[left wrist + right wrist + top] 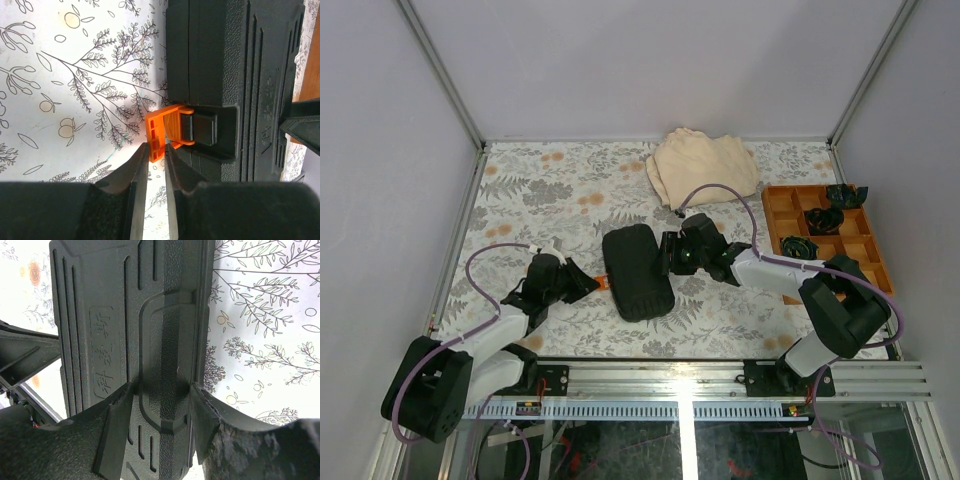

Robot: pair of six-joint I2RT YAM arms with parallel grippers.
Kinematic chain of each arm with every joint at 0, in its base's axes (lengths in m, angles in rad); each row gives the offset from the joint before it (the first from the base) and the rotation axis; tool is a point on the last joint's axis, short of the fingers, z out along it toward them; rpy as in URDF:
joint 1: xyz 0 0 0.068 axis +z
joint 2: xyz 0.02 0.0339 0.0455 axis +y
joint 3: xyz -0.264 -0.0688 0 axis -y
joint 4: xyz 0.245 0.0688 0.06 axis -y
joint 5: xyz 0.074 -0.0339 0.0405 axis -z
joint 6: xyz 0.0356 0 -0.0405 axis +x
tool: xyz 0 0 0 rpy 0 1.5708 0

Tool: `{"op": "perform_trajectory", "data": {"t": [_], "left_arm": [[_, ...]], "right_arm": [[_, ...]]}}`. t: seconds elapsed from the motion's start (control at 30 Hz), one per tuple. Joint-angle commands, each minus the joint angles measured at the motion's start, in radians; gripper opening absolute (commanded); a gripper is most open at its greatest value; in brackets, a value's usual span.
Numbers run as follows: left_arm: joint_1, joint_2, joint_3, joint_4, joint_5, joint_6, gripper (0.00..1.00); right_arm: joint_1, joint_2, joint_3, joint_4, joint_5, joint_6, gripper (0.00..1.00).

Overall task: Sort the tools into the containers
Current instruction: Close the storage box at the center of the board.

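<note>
1. Surface: floral-print table. Plain pale walls on three sides, with metal posts in the far corners.
2. Beige cloth at 1 o'clock and a wooden divided tray at 3 o'clock.
3. Black tool case lies closed at table centre.
4. Left gripper, at the case's 9 o'clock: fingers nearly together, nipping the orange latch.
5. Right gripper, at the case's 3 o'clock: jaws half apart, clamped across the raised moulding on the case's edge.

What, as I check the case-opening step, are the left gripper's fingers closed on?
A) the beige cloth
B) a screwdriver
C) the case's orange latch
C: the left wrist view shows the left gripper pinching the orange latch on the edge of the black tool case.
</note>
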Motion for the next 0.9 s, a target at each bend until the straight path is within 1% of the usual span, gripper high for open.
{"op": "perform_trajectory", "data": {"t": [0.0, 0.87], "left_arm": [[-0.014, -0.021, 0.012, 0.149, 0.120, -0.032, 0.16], [-0.014, -0.039, 0.007, 0.157, 0.143, -0.038, 0.18]], "right_arm": [[0.026, 0.047, 0.010, -0.042, -0.082, -0.005, 0.54], [0.033, 0.057, 0.023, -0.047, -0.091, -0.011, 0.54]]}}
